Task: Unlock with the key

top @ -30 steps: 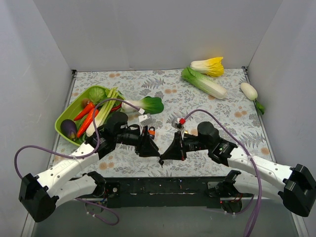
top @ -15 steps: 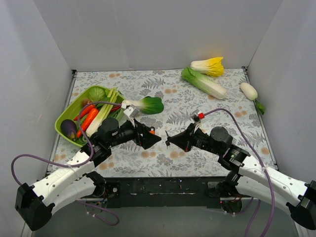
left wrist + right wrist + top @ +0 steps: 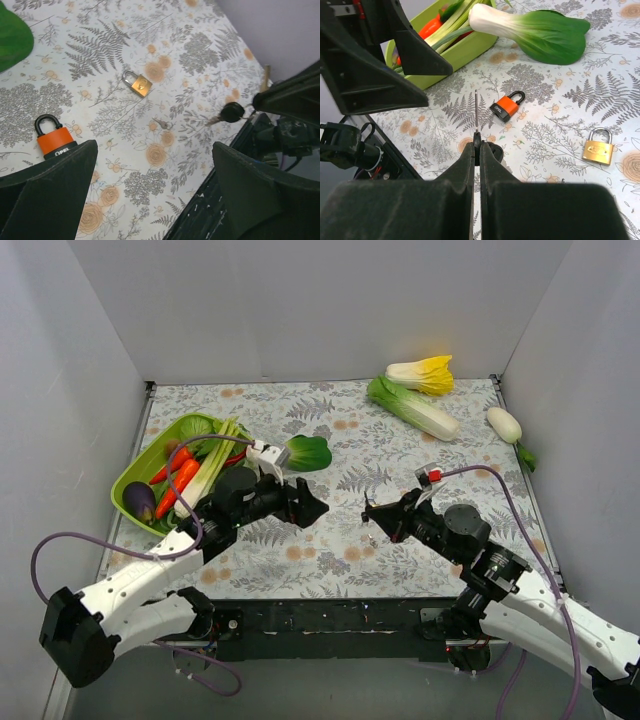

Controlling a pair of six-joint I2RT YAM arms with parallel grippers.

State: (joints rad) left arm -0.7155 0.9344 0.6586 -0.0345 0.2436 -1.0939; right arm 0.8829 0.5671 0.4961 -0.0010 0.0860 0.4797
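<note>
Progress: early. Key in hand, no lock opened yet, as far as I can judge.

- Right gripper, nearest the table's front edge: fingers pressed together on the key, thin blade sticking out past the tips. Held in the air above the patterned mat, touching nothing.
- Just beyond the blade in the right wrist view: orange padlock, lying flat, shackle seated in its body. Apart from the key tip.
- Brass padlock off to one side, also flat, shackle down. Which of the two the key fits cannot be told.
- Small loose key lies on the mat between the two padlocks, seen from the left wrist.
- Left gripper: fingers spread wide, holding nothing, hanging over the mat with the orange padlock near one fingertip.
- Farther back: bok choy beside the green tray of vegetables; not part of the job.

Left to do, by my reading: steady a padlock (the empty left gripper looks placed for that), find the keyway, insert the blade, turn, free the shackle. Keyway is not visible in any view, so alignment is the open question.
</note>
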